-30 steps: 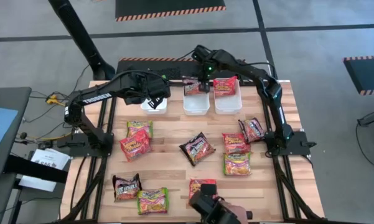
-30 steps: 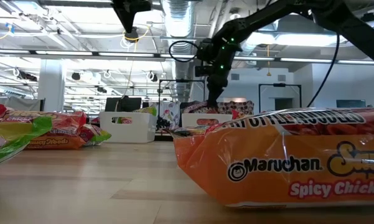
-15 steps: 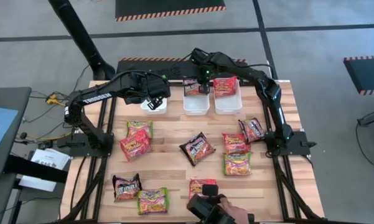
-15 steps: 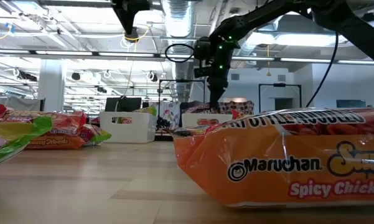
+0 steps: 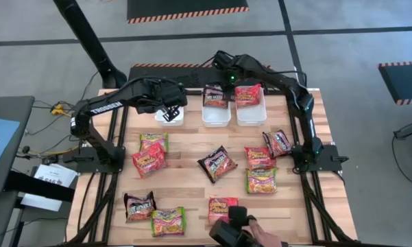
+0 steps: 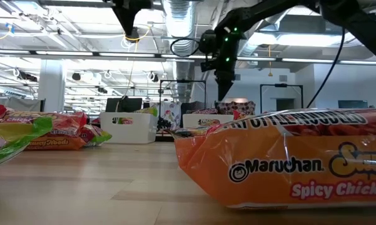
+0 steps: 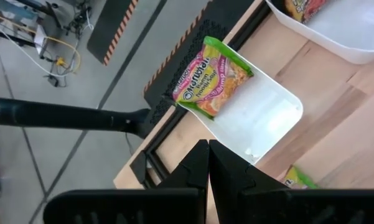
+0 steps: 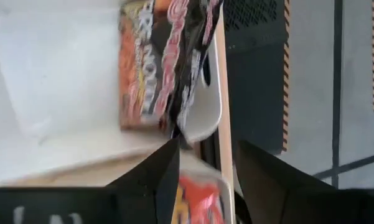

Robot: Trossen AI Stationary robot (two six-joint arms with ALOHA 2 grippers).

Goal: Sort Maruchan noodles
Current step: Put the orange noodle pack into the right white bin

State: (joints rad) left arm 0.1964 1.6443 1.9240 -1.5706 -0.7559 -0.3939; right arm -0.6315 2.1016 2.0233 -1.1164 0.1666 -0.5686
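Looking at your right gripper [image 5: 228, 80]: jaws now spread, lifted clear above the middle tub [image 5: 216, 110], where 1 s ago they pinched the black packet [image 5: 214, 96]. That pkt now leans inside the tub's far end, released. Left gripper [image 5: 168, 110] hasn't moved, jaws pressed together over the left tub [image 7: 261, 121] w/ a green-edged packet [image 7: 213, 87] in it. Other noodle packets [image 5: 216, 163] lie scattered on the worktop [image 5: 185, 185].

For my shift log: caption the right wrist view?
Right hand, open, above the middle tub, where a black noodle packet leans on its wall.
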